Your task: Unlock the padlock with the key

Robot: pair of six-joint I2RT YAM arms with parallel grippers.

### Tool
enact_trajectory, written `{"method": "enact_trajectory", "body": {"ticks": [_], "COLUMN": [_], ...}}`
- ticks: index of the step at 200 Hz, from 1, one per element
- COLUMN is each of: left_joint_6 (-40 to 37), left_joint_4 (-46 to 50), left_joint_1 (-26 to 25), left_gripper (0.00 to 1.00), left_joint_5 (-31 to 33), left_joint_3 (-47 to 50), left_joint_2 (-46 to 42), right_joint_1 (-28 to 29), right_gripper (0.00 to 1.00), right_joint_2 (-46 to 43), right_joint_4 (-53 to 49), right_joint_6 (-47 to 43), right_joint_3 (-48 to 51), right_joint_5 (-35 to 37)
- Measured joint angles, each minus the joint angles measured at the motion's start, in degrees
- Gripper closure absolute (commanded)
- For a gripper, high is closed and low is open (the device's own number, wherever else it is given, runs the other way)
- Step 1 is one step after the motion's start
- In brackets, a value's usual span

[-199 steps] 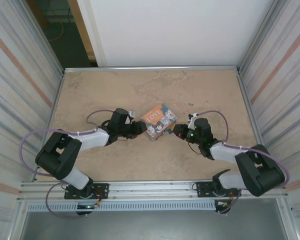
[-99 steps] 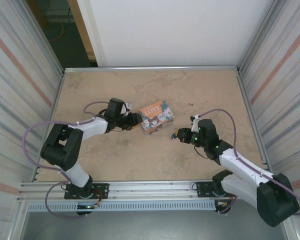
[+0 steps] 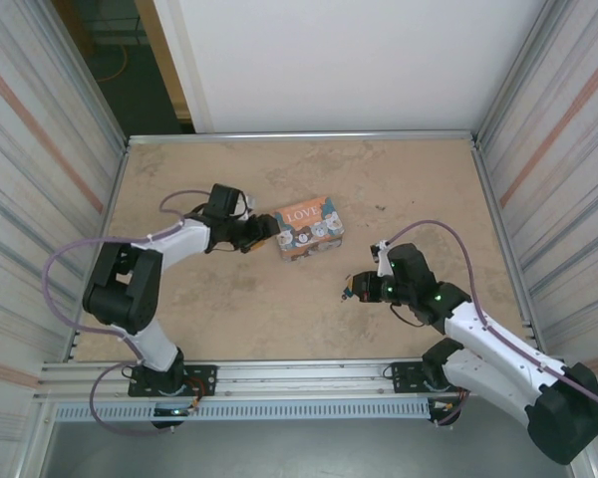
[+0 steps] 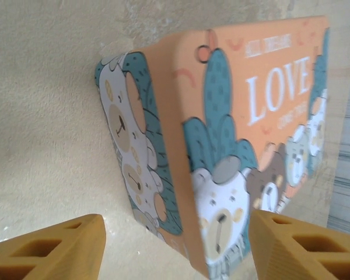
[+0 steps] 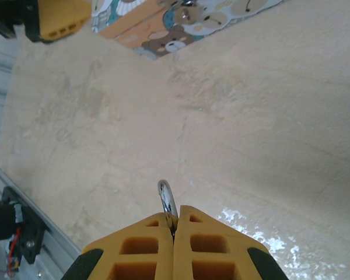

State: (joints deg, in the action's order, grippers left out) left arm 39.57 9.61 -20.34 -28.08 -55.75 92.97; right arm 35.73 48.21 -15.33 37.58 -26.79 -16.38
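**A:** Where was the padlock?

**B:** As best I could judge, at the tip of the right tool. Its pads were pressed together on a tiny metal piece, and a silver loop stood up above them. I took the loop for the shackle, though it was too small to be sure. I couldn't pick out the key anywhere.

**A:** And why was it held low over the bare surface?

**B:** My guess is that it gave room to work. It was well apart from the box, with nothing but sandy tabletop between them.

**A:** What about the left tool?

**B:** It was spread wide at the box's left end. One orange finger sat on each side of the printed corner, and I couldn't tell whether either was touching. It looked to have let go of the box and to be drawing away.

**A:** Was anything in the way?

**B:** Not much. A shiny fitting showed on the box's near face, but it was cut off at the edge. The purple cable looped clear of the work.
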Motion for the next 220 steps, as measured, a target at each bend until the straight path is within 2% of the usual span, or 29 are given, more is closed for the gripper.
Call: {"method": "enact_trajectory", "body": {"ticks": [33,71,111,142,168,220], "left_joint_6": [-2.29,-7.13,-13.29,-17.16,-19.91,-23.58], "left_joint_4": [3.02,9.09,16.20,20.11,22.62,25.64], "left_joint_1": [2.16,5.29,5.90,6.43,6.43,6.43], "left_gripper": [0.28,0.23,0.11,0.07,0.01,0.01], "left_joint_5": [1.42,6.58,11.87,15.15,17.59,22.10], "left_joint_3": [0.24,1.38,3.89,7.58,9.60,12.35], "left_joint_2": [-9.73,-24.55,-39.17,-49.88,-57.11,-67.80], "right_joint_1": [3.17,4.85,5.84,7.82,10.32,13.00], "right_gripper": [1.00,1.00,1.00,1.00,1.00,1.00], "right_joint_2": [2.62,6.34,11.72,17.03,21.57,29.81], "right_joint_4": [-1.31,-1.77,-2.10,-2.08,-1.70,-1.27], "right_joint_6": [-0.68,-1.70,-2.49,-3.39,-4.17,-6.95], "right_joint_3": [-1.95,-4.68,-7.30,-9.27,-11.63,-16.28], "right_joint_5": [-0.11,-1.40,-3.04,-4.42,-5.05,-6.99]}}
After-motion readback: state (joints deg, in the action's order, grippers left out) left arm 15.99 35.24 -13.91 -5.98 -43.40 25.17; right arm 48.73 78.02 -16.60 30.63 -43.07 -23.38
